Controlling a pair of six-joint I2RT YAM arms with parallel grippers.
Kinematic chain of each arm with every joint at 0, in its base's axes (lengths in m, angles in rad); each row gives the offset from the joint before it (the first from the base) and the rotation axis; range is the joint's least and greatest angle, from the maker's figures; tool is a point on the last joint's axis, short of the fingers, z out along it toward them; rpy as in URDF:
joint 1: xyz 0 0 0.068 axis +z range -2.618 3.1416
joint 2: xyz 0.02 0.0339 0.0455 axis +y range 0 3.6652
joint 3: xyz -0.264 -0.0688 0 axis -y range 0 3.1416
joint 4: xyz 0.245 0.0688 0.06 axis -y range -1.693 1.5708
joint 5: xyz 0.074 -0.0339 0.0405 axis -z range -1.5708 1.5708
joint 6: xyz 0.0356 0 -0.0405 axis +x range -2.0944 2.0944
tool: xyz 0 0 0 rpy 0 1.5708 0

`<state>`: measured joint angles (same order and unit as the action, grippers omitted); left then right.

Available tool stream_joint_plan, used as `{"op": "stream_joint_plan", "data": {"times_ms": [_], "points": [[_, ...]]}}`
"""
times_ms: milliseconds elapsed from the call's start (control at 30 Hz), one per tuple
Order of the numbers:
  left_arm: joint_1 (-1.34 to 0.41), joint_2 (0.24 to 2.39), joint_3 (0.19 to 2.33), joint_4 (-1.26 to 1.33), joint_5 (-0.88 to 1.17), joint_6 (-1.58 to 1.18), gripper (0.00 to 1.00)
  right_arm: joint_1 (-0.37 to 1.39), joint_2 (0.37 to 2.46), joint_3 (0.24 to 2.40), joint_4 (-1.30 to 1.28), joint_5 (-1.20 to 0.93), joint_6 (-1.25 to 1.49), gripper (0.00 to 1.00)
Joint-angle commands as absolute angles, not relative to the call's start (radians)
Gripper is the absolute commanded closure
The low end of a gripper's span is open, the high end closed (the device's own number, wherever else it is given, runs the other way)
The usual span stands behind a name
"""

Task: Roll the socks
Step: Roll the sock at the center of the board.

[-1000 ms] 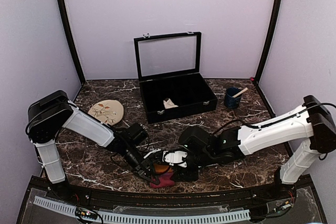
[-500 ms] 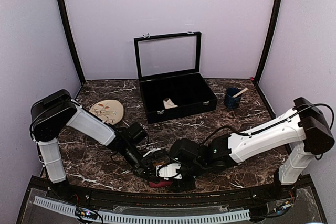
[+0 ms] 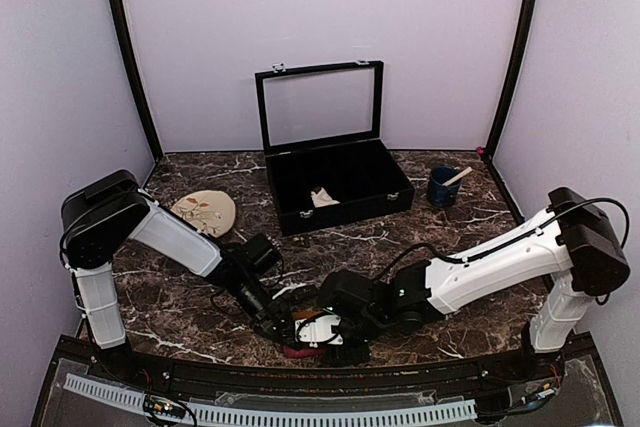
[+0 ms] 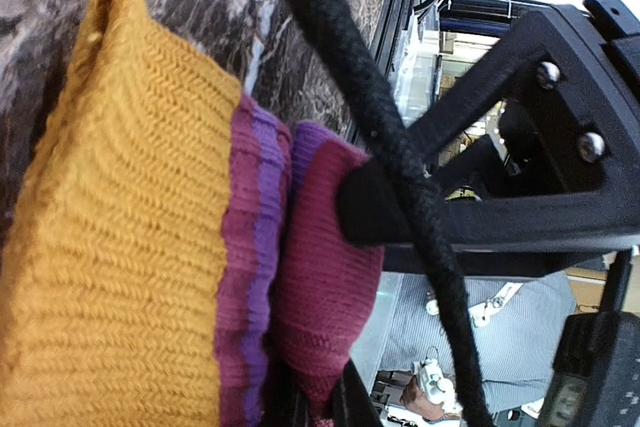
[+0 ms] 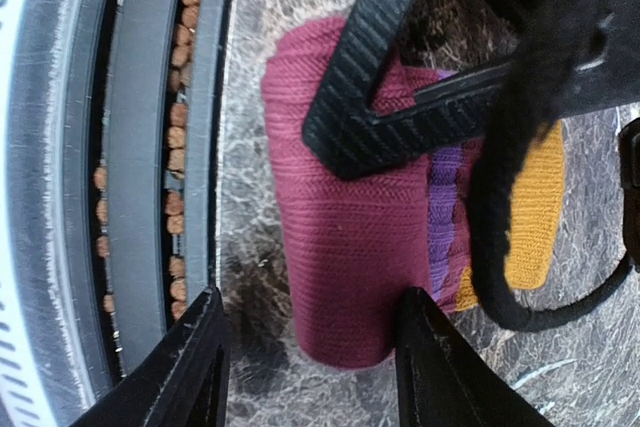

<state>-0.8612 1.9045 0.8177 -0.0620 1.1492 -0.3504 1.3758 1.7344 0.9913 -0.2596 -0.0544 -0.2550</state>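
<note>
"What's that at the near edge of the tabletop [image 3: 450, 237]?"

"The magenta-purple sock [image 5: 345, 237] with the orange cuff, rolled into a bundle. The left end effector [image 3: 284, 331] is clamped on it. The right end effector [image 5: 315, 297] stands apart, one finger each side of the roll's end."

"And further back?"

"A floral disc [image 3: 203, 213] on the left, an open black case [image 3: 350, 209] in the middle, and a blue cup [image 3: 441, 187] on the right."
</note>
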Motion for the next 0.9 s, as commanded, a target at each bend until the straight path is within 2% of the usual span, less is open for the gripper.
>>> {"op": "stream_joint_plan", "data": {"times_ms": [0,67,167,400,533,867], "points": [[-0.856,1.914,0.836,-0.093,1.183,-0.328,1.0,1.387,1.768,1.017,-0.234,-0.02,-0.275,0.48],[-0.856,1.916,0.837,-0.093,1.187,-0.33,1.0,1.387,1.78,1.023,-0.231,-0.013,-0.274,0.48],[-0.856,1.917,0.837,-0.095,1.19,-0.329,1.0,1.387,1.799,1.035,-0.233,-0.012,-0.274,0.54],[-0.856,1.91,0.824,-0.085,1.177,-0.338,1.0,1.385,1.834,1.044,-0.249,-0.039,-0.272,0.87],[-0.852,1.892,0.812,-0.069,1.131,-0.359,0.97,1.381,1.85,1.045,-0.261,-0.058,-0.262,0.98],[-0.83,1.723,0.697,0.091,0.922,-0.475,0.78,1.346,1.884,1.055,-0.295,-0.13,-0.215,1.0]]}}
